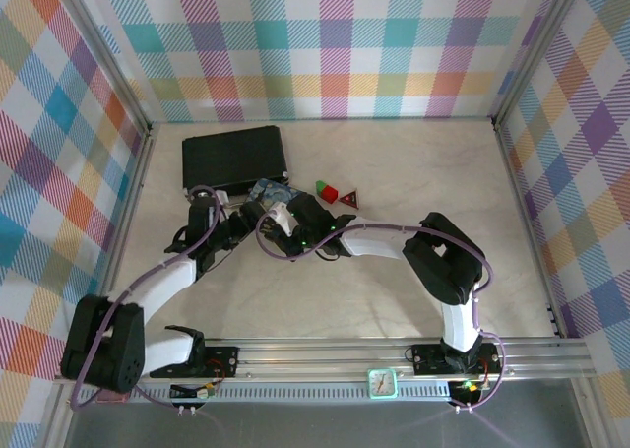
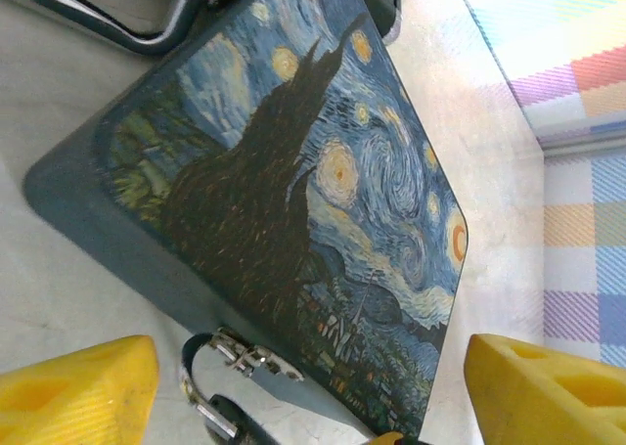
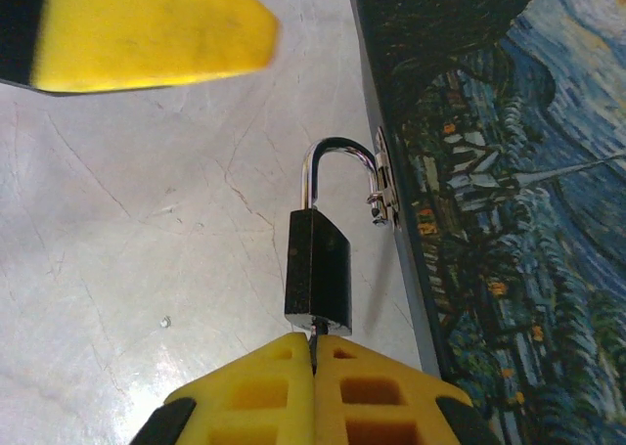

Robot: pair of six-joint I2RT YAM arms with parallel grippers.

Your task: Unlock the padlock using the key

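The padlock [image 3: 318, 267] has a small black body and a silver shackle [image 3: 339, 156] hooked through the hasp [image 3: 381, 186] of the blue swirl-painted box [image 3: 509, 220]. It hangs beside the box's edge, over the table. My right gripper [image 3: 314, 343] is shut on the key [image 3: 316, 325], whose thin blade enters the bottom of the padlock's body. My left gripper [image 2: 308, 377] stands open and holds nothing. Its yellow fingers [image 2: 78, 396] flank the box's corner, and the padlock [image 2: 196, 372] lies between them. From above, both grippers meet at the box [image 1: 273, 188].
A black case [image 1: 234, 157] with a silver handle [image 2: 147, 29] lies just behind the box. Red and green blocks [image 1: 326, 189] and a dark red triangle [image 1: 348, 200] sit to the box's right. Checked walls close in the marble-look table [image 1: 413, 172].
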